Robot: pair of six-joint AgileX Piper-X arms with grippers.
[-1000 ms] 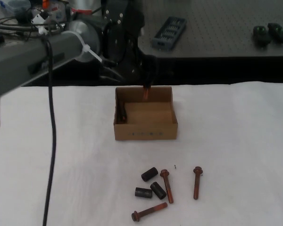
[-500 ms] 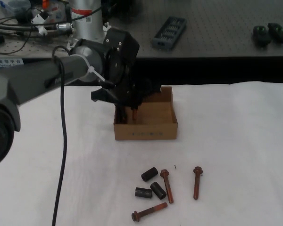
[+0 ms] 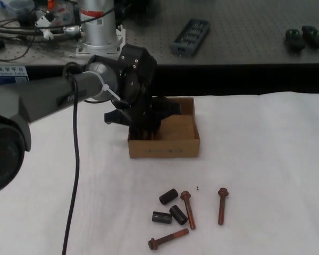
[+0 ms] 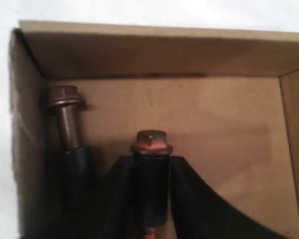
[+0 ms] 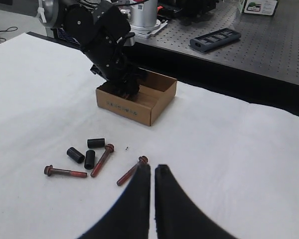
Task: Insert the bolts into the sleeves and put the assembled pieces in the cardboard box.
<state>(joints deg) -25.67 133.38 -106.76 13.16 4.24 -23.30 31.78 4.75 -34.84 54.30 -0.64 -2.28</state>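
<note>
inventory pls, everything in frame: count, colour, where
box: 1, brown cardboard, mid cloth.
assembled pieces: 2, rusty bolt in black sleeve, both in box; one by a side wall, one held.
loose sleeves: 3, black, on cloth in front of box.
loose bolts: 3, rusty, by the sleeves.
cloth: 1, white, over bench.
tray: 1, dark, rear bench.
left tool: shut on a piece, in box.
right tool: shut, above cloth.
</note>
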